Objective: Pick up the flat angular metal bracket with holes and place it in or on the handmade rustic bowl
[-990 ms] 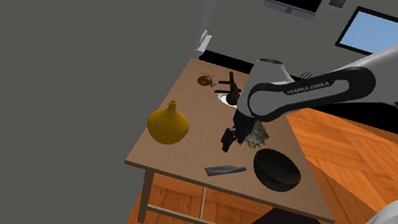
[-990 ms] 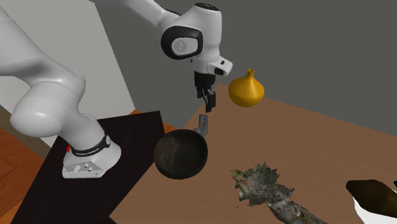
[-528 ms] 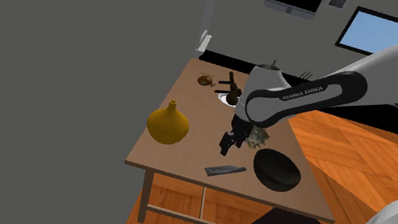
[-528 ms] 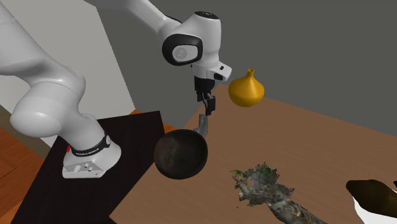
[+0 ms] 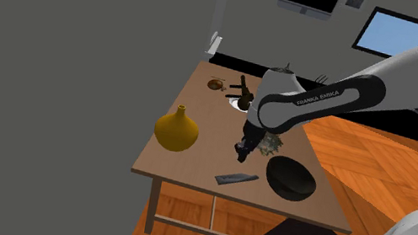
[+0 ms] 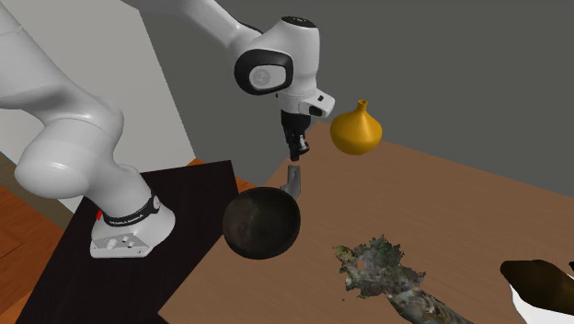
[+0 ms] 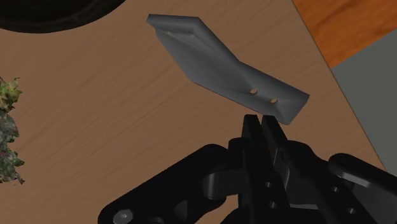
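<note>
Gripper [image 7: 262,126] has its 2 fingers pressed together on nothing over the bracket [image 7: 219,63], so I'd open wide before dropping.

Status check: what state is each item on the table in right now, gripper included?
grey bracket: lying on the table, not held.
gripper: shut on nothing, above the grey bracket.
dark bowl: upright, empty.
yellow vase: upright.
</note>
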You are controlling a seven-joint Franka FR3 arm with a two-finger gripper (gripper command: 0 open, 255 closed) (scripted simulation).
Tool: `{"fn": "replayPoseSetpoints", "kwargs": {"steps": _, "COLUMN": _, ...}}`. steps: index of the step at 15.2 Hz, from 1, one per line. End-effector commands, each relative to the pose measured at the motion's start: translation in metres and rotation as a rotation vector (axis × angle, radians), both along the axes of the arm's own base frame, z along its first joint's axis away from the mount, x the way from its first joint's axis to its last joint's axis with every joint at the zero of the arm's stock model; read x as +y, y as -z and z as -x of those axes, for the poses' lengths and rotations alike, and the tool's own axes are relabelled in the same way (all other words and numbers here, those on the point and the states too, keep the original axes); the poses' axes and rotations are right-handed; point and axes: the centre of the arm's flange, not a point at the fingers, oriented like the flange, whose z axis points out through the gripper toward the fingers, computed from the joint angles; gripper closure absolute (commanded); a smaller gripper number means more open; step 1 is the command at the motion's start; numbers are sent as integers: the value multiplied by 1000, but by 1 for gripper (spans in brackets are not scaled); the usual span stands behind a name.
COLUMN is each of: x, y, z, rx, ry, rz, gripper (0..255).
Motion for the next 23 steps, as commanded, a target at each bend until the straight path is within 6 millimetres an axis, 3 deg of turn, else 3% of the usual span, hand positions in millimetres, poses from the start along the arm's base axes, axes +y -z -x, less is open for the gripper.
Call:
{"fn": "replayPoseSetpoints", "kwargs": {"steps": 1, "x": 0, "y": 0, "z": 0, "rx": 0, "ry": 0, "rz": 0, "gripper": 255}}
{"fn": "replayPoseSetpoints", "kwargs": {"steps": 5, "x": 0, "y": 0, "z": 0, "rx": 0, "ry": 0, "rz": 0, "gripper": 255}}
{"fn": "replayPoseSetpoints", "kwargs": {"steps": 6, "x": 0, "y": 0, "z": 0, "rx": 0, "ry": 0, "rz": 0, "gripper": 0}}
{"fn": "replayPoseSetpoints", "kwargs": {"steps": 12, "x": -41, "y": 70, "z": -13, "rx": 103, "ry": -706, "rz": -76, "gripper": 0}}
{"fn": "replayPoseSetpoints", "kwargs": {"steps": 19, "x": -39, "y": 107, "z": -8, "rx": 103, "ry": -706, "rz": -76, "gripper": 0}}
{"fn": "replayPoseSetpoints", "kwargs": {"steps": 23, "x": -39, "y": 110, "z": -8, "rx": 103, "ry": -706, "rz": -76, "gripper": 0}}
